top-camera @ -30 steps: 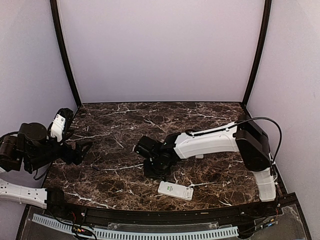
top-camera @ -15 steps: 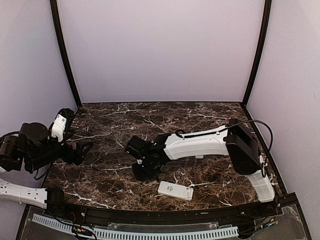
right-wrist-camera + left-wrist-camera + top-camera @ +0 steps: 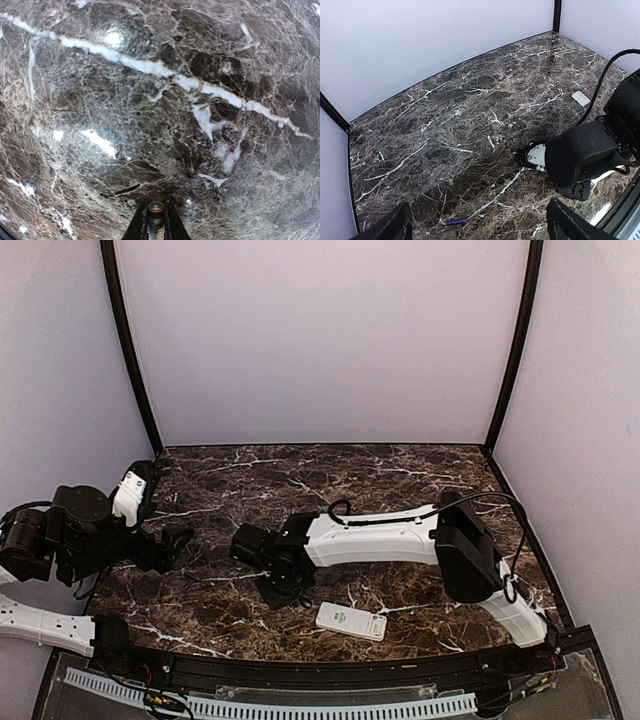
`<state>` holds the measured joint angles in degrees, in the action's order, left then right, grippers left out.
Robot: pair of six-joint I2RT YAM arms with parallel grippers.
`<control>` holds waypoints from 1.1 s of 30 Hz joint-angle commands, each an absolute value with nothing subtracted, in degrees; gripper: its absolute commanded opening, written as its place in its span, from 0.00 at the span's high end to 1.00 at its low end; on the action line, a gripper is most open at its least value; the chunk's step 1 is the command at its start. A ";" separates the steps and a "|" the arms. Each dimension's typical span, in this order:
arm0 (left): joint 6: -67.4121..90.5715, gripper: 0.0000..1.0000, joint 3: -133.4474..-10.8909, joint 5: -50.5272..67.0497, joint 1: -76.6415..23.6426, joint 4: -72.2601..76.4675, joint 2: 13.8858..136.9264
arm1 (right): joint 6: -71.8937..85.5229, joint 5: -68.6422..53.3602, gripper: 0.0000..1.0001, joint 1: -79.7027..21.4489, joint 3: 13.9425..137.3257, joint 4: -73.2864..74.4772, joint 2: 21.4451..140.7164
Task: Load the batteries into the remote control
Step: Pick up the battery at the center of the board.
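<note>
The white remote control [image 3: 351, 621] lies flat near the table's front edge, a little right of centre. My right gripper [image 3: 273, 587] hangs low over the marble just left of the remote and apart from it. In the right wrist view the right gripper [image 3: 155, 207] is shut on a battery [image 3: 155, 221], whose coppery end pokes out between the fingers toward the table. A purple battery [image 3: 456, 221] lies loose on the marble in front of my left gripper [image 3: 479, 212], which is open and holds nothing. My left gripper [image 3: 178, 541] hovers at the table's left edge.
A small white rectangular piece [image 3: 580, 98] lies on the marble toward the back right. The right arm [image 3: 370, 537] stretches across the table's middle from its base [image 3: 520, 615] at the right. Pale walls with black corner posts [image 3: 130, 350] enclose the table.
The right arm has moved a little left, carrying its gripper slightly farther from the remote. The left arm has shifted slightly; its gripper stays open.
</note>
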<state>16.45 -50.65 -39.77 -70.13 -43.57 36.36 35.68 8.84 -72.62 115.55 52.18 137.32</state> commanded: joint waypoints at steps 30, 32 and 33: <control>12.04 0.08 -52.20 -35.02 -70.05 -40.99 38.21 | 31.91 0.26 1.00 -67.02 99.33 35.02 120.30; 11.05 0.08 -51.96 -33.06 -70.05 -39.38 38.78 | 32.51 0.26 1.00 -66.26 98.13 34.10 118.24; 10.28 0.08 -51.91 -32.31 -70.05 -38.81 39.73 | 32.84 0.42 1.00 -65.77 97.48 33.65 117.03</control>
<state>12.97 -51.29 -36.03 -70.13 -41.41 38.06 31.18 1.23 -67.22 99.81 38.83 122.10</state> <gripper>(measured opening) 0.922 0.047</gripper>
